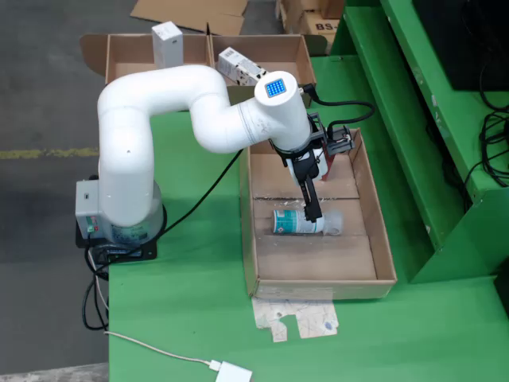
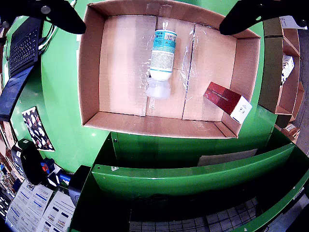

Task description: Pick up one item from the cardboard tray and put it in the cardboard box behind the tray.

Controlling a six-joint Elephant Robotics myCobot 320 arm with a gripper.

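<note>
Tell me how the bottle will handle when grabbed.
The bottle lies on its side in the tray, so it may roll if nudged. Its smooth plastic body looks slippery. It seems rigid and probably light.

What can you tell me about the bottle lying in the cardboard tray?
The bottle is a small opaque plastic one with a teal and white printed label and a translucent cap. It lies on its side on the floor of the tray, over a taped seam near the middle. In the fixed view the end effector hangs right over it; whether it touches is unclear.
</note>
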